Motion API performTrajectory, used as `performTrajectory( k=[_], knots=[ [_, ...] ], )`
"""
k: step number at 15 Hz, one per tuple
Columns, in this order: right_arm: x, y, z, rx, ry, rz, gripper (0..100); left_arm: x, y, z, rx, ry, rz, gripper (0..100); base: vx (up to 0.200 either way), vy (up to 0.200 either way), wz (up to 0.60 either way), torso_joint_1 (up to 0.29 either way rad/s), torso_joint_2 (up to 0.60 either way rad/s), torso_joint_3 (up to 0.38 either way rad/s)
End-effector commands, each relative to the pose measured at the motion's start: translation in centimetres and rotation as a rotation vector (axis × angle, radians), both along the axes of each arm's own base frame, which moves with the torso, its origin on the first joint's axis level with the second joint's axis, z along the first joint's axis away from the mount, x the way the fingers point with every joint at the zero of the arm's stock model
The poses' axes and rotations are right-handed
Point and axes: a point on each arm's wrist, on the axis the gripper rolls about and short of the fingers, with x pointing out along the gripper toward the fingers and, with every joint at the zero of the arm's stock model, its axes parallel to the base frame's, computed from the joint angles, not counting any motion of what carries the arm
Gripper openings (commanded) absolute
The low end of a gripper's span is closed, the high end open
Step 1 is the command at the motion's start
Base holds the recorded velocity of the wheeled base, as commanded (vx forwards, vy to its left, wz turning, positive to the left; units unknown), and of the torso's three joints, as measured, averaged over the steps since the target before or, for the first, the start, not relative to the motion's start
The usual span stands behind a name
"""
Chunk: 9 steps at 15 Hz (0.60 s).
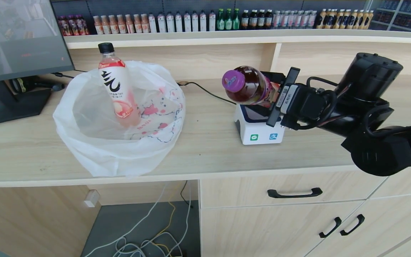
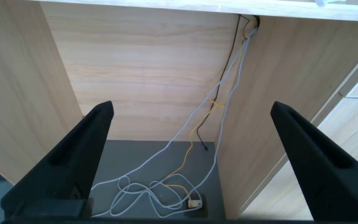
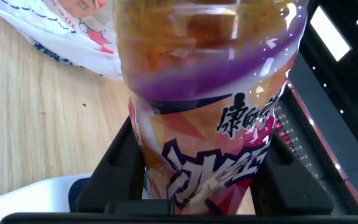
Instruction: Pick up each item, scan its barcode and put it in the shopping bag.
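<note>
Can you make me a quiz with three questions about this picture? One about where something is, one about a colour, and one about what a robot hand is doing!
1. Where is the pink bottle?
A. In the shopping bag
B. On the floor
C. In a drawer

2. What colour is the cap of the dark bottle in the right gripper?
A. Green
B. Black
C. Purple

3. How is the left gripper?
A. Shut on a can
B. Open, holding nothing
C. Shut on a box

Answers:
1 A: it leans inside the white bag on the counter.
2 C: the cap pointing toward the bag is purple.
3 B: its fingers stand wide apart, with only cables beyond them.
</note>
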Motion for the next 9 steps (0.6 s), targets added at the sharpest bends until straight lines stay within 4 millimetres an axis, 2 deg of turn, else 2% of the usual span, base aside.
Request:
performTrajectory(
  k=[1, 4, 9],
  knots=[
    [-0.10, -0.05, -0.41, -0.006, 0.012, -0.002, 0, 0.00, 0.00, 0.00, 0.000, 0.000, 0.000, 100, 0.000, 0.000, 0.00, 0.000, 0.00, 0.000],
    [-0.57, -0.33, -1.16, -0.019, 0.021, -0.011, 0, 0.00, 0.00, 0.00, 0.000, 0.000, 0.000, 100, 0.000, 0.000, 0.00, 0.000, 0.00, 0.000],
    [-0.74, -0.35, -1.02, -0.003, 0.016, -0.009, 0, 0.00, 0.00, 0.00, 0.002, 0.000, 0.000, 100, 0.000, 0.000, 0.00, 0.000, 0.00, 0.000]
  ],
)
